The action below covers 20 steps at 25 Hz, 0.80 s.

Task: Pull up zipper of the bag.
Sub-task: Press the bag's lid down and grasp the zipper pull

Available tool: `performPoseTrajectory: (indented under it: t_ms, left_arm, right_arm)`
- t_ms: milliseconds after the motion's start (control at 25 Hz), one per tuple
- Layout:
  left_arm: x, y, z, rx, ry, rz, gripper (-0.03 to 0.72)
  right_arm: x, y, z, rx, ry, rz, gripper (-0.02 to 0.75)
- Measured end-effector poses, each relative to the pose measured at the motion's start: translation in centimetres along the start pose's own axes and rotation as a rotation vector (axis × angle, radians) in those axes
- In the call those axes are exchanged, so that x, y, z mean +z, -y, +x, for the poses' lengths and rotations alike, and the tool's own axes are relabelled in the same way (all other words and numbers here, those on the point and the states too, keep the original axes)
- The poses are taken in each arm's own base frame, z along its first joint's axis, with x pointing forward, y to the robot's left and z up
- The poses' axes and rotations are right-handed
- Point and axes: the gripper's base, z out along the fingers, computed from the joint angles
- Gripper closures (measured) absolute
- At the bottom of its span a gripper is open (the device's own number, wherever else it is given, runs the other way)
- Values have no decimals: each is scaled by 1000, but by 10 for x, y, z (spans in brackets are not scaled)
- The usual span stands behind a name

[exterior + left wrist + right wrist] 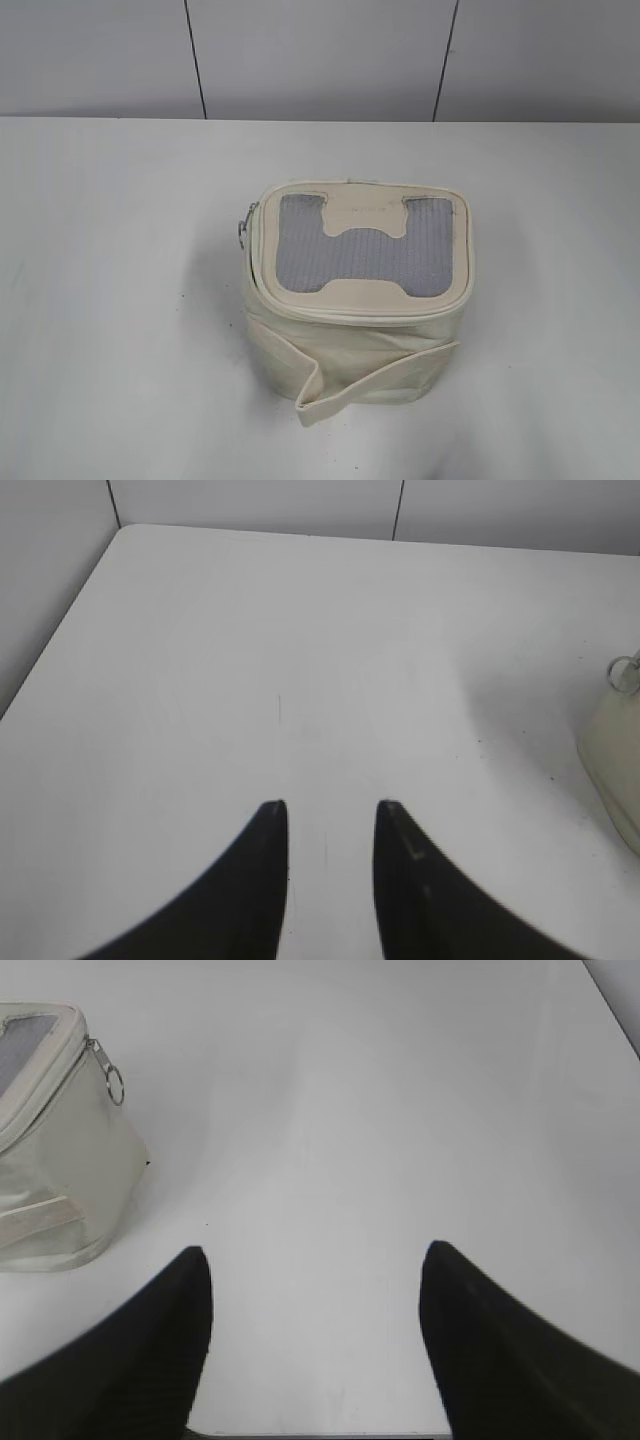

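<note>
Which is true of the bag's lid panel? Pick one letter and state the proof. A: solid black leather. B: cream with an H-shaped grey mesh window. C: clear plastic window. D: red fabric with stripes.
B: in the exterior view, the bag has a cream lid with an H-shaped grey mesh window.

A plain lab-like test bench: bare white table [120, 300] against grey seamed wall panels [320, 55].

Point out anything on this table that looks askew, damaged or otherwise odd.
Only one thing stands out: the small boxy cream fabric bag has a loose cream strap hanging unevenly across its front, its end drooping to the white table. The lid sits flat, and no spill or damage shows.
</note>
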Motion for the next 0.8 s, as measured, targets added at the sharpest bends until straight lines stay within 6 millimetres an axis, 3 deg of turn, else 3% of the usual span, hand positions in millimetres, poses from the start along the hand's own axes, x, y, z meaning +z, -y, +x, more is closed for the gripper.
performPoseTrajectory:
  t_ms: [800]
  left_arm:
    - [0, 0, 0, 0, 1, 0, 453]
  right_arm:
    - [0, -2, 0, 10, 0, -17, 227]
